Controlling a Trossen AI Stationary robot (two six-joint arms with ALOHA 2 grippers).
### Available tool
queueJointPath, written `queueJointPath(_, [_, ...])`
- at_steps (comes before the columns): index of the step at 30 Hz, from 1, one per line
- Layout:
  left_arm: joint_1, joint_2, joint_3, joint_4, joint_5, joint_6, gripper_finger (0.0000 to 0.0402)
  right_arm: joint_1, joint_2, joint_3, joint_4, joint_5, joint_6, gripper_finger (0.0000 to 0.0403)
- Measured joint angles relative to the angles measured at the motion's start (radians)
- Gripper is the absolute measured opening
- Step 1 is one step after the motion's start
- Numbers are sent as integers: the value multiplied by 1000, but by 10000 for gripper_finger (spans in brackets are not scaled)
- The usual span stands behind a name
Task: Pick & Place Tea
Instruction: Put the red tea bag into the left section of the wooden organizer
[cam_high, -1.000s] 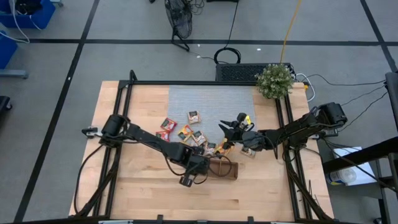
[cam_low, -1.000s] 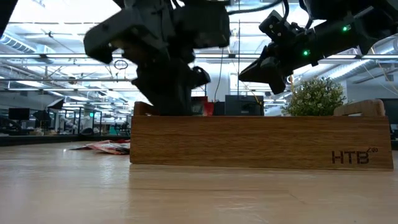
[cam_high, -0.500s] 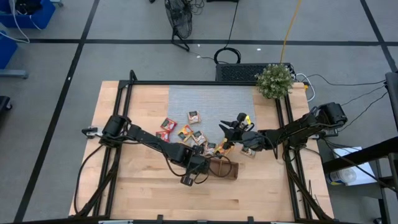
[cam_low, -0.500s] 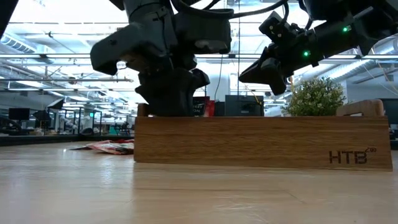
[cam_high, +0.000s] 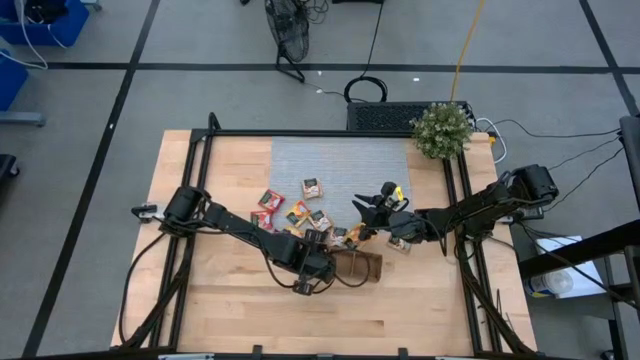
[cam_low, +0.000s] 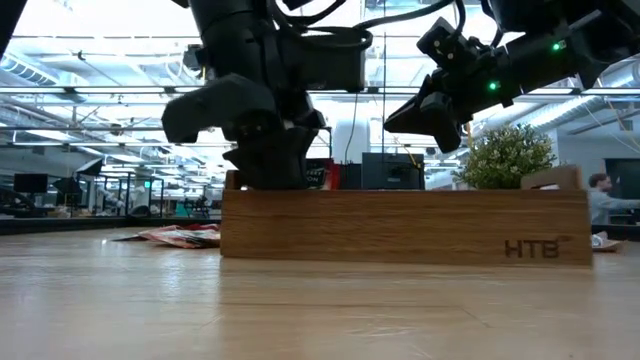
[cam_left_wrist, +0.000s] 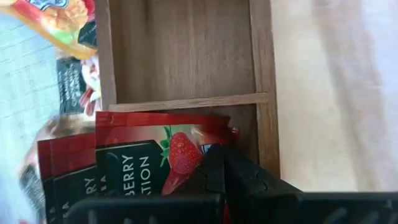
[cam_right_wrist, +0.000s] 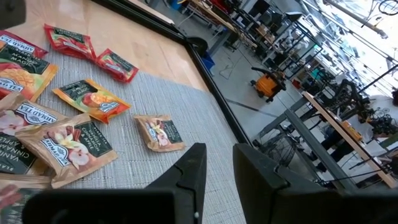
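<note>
Table (cam_high: 210, 300) of pale wood

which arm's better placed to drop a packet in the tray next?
Left. Its gripper is over the tray, shut on a red packet above an end compartment. The right gripper hangs open over the mat, holding nothing, beside the loose packets.

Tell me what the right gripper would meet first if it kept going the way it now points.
Probably a pale tea packet lying on the grey mat: in its wrist view the right gripper aims that way, held above the mat. How far off the packet lies is unclear.
</note>
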Motion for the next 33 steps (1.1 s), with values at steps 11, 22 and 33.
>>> queueJointPath(11, [-20,0,-1,-1,-116,-15,3,0,0,0,-1,0,0,70])
queueJointPath(22, [-23,-1,-1,-37,-220,-33,5,0,0,0,-1,0,11,70])
queueJointPath(33, [-26,-18,44,-35,-200,-45,18,0,0,0,-3,0,11,70])
